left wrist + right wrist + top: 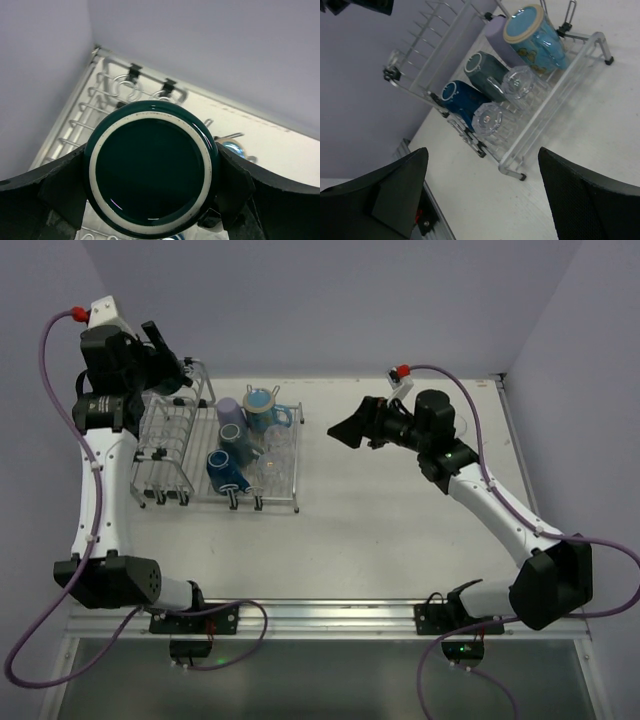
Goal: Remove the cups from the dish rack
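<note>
A dark teal cup [152, 170] fills the left wrist view with its pale-ringed base toward the camera, and my left gripper [152, 172] is shut on its sides. That gripper [168, 362] hangs over the back left corner of the silver wire dish rack [296, 485]. In the rack lie a lavender cup [229, 412], a light blue mug [262, 405], a teal cup [237, 443], a blue cup [225, 472] and two clear glasses [270, 458]. My right gripper [345, 432] is open in the air to the right of the rack, facing it, with nothing between its fingers [395, 195].
Lavender walls stand close behind and to the left of the rack. A metal rail [320, 615] runs along the table's near edge by the arm bases. The rack's near corner foot [521, 176] rests on the white table in front of the right gripper.
</note>
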`<control>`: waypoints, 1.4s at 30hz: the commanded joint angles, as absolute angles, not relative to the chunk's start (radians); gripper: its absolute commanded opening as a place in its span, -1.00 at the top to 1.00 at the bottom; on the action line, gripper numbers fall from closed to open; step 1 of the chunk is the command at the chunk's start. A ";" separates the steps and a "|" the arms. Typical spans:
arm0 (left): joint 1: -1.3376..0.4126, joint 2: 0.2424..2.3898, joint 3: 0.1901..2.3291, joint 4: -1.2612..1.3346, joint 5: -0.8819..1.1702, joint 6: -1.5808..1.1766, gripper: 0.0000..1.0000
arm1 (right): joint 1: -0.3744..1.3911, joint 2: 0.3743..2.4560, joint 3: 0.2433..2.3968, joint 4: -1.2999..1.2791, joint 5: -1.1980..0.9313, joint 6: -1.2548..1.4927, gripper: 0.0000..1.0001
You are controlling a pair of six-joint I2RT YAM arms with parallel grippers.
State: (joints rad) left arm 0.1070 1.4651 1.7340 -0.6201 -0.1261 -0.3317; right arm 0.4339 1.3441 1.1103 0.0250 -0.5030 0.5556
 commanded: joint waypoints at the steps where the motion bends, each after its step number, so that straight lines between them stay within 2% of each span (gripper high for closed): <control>1: 0.104 1.327 1.631 -0.433 0.096 -0.382 0.67 | 0.449 1.307 1.101 0.195 -0.575 0.704 -0.85; 6: -0.007 1.192 1.367 -0.178 0.392 -0.478 0.74 | 0.456 1.282 1.034 0.360 -0.575 0.908 -0.68; 10: -0.150 1.114 1.148 0.065 0.520 -0.583 0.77 | 0.480 1.276 0.986 0.497 -0.587 1.017 -0.58; 15: -0.258 1.069 0.991 0.325 0.593 -0.706 0.80 | 0.502 1.279 0.930 0.638 -0.584 1.112 -0.54; 29: -0.388 1.019 0.828 0.592 0.595 -0.753 0.87 | 0.538 1.295 0.871 0.794 -0.592 1.304 -0.40; 36: -0.417 1.042 0.818 0.598 0.624 -0.733 0.88 | 0.545 1.376 0.876 1.021 -0.663 1.439 -0.11; 42: -0.454 1.043 0.811 0.598 0.630 -0.709 0.80 | 0.555 1.425 0.884 1.135 -0.660 1.520 -0.01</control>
State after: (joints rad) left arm -0.4332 1.0557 0.8043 0.4778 0.6109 -0.7189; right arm 0.5461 1.4155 0.8669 0.9863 -0.6502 1.4609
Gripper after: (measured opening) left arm 0.894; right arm 0.516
